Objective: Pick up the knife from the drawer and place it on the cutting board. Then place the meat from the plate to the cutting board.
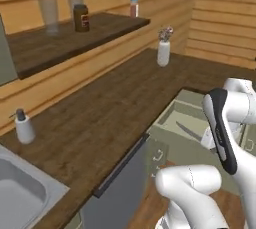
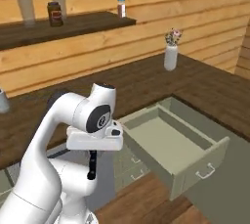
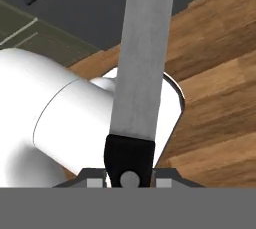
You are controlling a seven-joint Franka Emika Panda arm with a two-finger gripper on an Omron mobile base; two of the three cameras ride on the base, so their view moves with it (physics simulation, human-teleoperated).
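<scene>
Your gripper (image 3: 130,177) is pinching the knife (image 3: 142,63). The two fingers squeeze the black handle from both sides. The long grey blade sticks straight out in front of the gripper, away from the hand.

Past the blade, in the hand view, you can see the brown wooden floor (image 3: 220,103). A dark cabinet front (image 3: 90,8) is farther out, beyond the tip of the blade.

In the right base view, your gripper (image 2: 91,167) hangs under the white hand and points down. The open drawer (image 2: 200,165) is just beside the gripper, on its right. The drawer is pale green, and you can see its bare bottom. The dark wooden counter (image 2: 146,81) is behind the gripper and higher up.
</scene>
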